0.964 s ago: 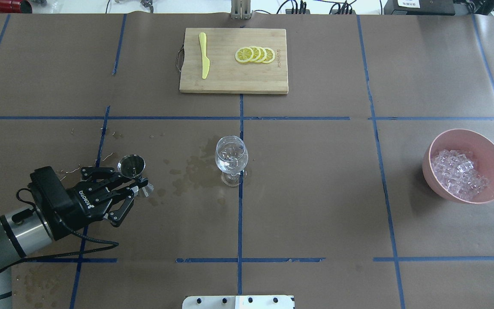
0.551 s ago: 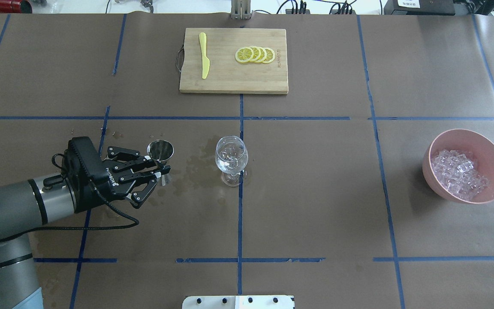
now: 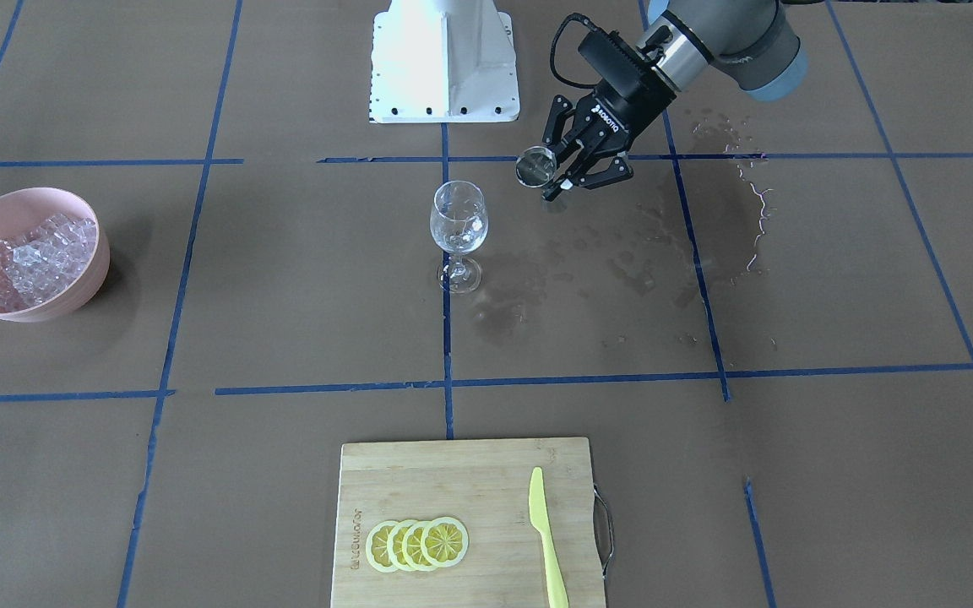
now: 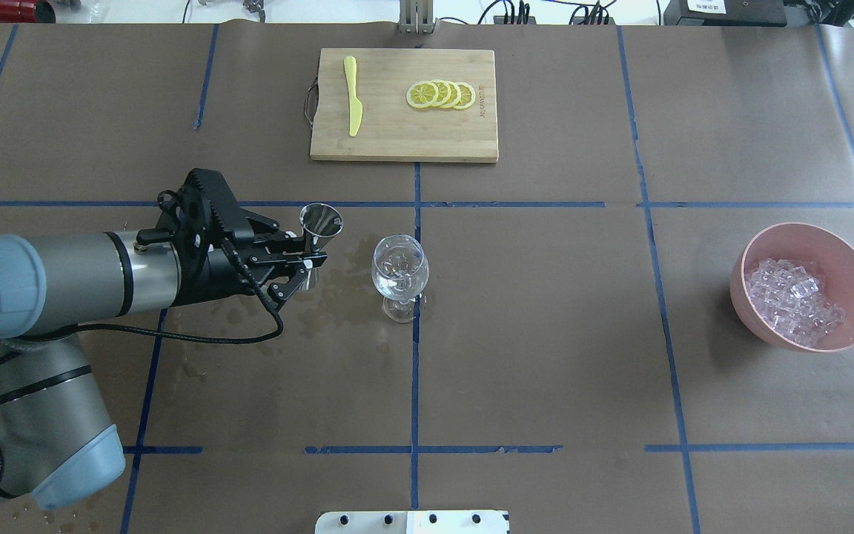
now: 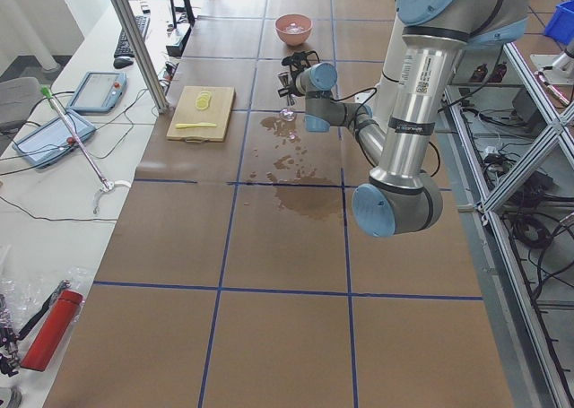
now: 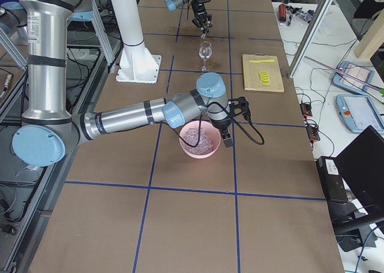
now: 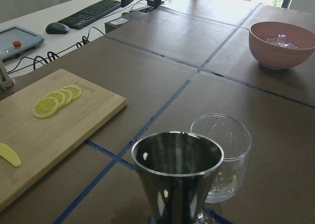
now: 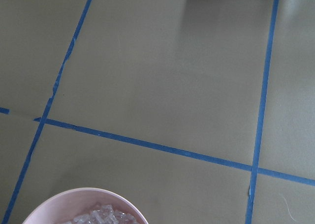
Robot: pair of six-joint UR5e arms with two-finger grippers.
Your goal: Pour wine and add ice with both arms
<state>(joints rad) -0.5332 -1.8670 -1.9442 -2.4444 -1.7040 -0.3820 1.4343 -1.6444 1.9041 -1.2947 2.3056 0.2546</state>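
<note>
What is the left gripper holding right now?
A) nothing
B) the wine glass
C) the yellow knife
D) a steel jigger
D: the left gripper is shut on the steel jigger, which it holds mouth up beside the wine glass and apart from it.

Pink bowl [image 4: 846, 259], whitish ice [image 4: 794, 300], silver jigger [image 4: 321, 222]

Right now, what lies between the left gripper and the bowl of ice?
The wine glass stands between the left gripper, holding a jigger, and the bowl of ice; beyond it, only brown paper and one blue tape line. Overhead view shows it.
</note>
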